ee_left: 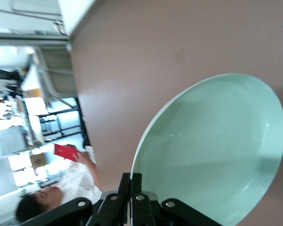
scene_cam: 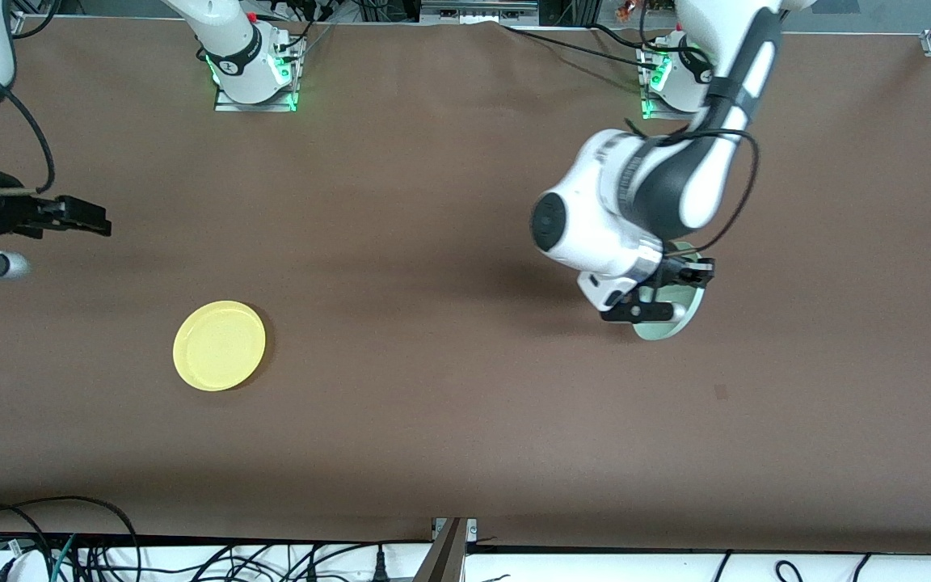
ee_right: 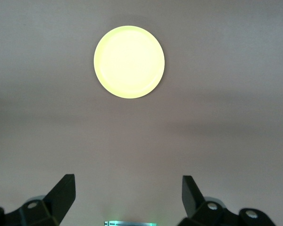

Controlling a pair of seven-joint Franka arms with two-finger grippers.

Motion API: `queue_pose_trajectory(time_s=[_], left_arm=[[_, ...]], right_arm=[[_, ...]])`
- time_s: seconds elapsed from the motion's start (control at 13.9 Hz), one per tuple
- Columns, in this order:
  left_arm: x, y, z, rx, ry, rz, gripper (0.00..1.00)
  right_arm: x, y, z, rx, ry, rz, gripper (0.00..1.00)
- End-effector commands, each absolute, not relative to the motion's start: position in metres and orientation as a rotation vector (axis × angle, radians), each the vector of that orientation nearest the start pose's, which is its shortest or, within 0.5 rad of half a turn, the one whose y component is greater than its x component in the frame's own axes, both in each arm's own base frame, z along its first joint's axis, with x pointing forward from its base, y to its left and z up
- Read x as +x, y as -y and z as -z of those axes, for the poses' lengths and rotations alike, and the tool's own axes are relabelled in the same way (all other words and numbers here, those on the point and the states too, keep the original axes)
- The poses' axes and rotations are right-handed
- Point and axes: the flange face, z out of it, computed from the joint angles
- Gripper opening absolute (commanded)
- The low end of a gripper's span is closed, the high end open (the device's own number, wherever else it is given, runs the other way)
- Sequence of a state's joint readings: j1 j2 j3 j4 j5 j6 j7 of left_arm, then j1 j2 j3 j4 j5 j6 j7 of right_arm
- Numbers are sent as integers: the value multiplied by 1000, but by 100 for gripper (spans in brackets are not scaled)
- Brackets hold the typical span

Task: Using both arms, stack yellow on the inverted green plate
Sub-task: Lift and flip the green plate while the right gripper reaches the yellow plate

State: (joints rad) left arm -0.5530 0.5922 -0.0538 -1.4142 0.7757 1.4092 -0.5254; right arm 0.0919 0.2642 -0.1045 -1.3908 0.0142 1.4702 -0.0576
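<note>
The left tool pinches the tilted green plate's rim above the desk, while the right tool moves, spread wide, over bare desk beside the yellow plate.

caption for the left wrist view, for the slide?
Left end effector shut on the green plate rim, plate tilted above the brown table.

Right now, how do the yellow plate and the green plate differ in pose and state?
The yellow plate lies flat on the table, rim up, while the green plate is tipped up on edge.
The yellow plate is untouched, with the open right gripper off toward the right arm's end; the green plate is pinched at its rim by the left gripper.
Both are round, shallow, plain and look alike in size.
</note>
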Motion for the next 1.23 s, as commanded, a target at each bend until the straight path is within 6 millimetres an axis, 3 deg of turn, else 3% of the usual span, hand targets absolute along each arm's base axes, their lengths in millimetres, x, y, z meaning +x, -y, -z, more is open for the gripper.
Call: queue_pose_trajectory(time_s=[0.0, 0.22, 0.36, 0.51, 0.72, 0.87, 1.01, 1.15], left_arm=[[583, 366, -348, -2101, -247, 21, 0], [546, 435, -313, -1935, -298, 241, 0], [521, 469, -288, -1832, -380, 328, 0], [510, 491, -262, -1711, -447, 430, 0], [495, 507, -230, -1637, -477, 501, 0], [491, 511, -226, -1653, -444, 548, 0], [489, 514, -221, -1665, -439, 572, 0], [475, 526, -205, -1665, -479, 594, 0]], right_arm=[[641, -9, -509, -3128, 83, -284, 100], [674, -15, -434, -3129, 90, -289, 100], [692, -14, -387, -3136, 85, -253, 100], [706, -4, -349, -3148, 62, -195, 100], [713, 28, -294, -3099, -24, -208, 100], [714, 48, -259, -3057, -32, -200, 100], [710, 67, -238, -3050, -19, -216, 100], [706, 69, -221, -3051, -27, -224, 100]])
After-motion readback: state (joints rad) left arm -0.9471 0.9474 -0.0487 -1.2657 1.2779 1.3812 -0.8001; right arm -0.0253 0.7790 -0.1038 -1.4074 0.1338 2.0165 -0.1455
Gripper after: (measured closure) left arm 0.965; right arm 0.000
